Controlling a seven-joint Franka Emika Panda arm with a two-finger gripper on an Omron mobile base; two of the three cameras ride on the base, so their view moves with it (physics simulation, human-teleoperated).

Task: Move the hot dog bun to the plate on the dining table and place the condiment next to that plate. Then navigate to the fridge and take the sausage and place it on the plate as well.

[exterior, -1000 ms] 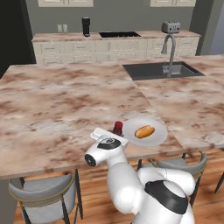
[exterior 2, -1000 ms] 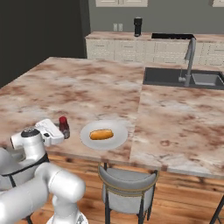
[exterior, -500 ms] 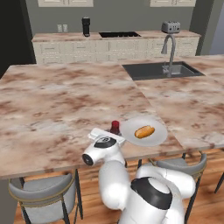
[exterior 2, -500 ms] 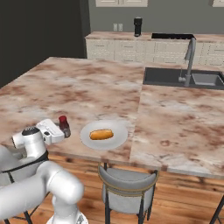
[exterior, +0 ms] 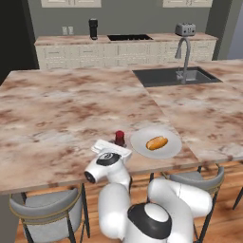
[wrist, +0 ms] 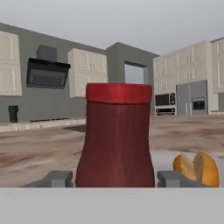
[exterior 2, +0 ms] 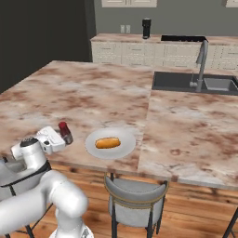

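So the plate (exterior: 156, 151) is the anchor here: plain white, sitting near the front edge of the dining table (exterior: 57, 118), with the hot dog bun (exterior: 157, 142) lying right in the middle of it. The condiment (exterior: 119, 138) is held tilted in the gripper just beside the plate's left rim, close but I can't tell if they actually touch. The gripper (wrist: 113, 178) is down at tabletop height on the far side of the bottle from the plate, pointing toward it. In the hand view the bottle sits between the two fingertips (wrist: 57, 178), and there's a sliver of space showing on both sides, but the jaws are gripping the bottle. Behind the plate, further back on the table, is the sink (exterior: 175, 76) with its faucet (exterior: 182, 54), and a grey stool (exterior 2: 135, 200) is tucked under the edge right below the plate
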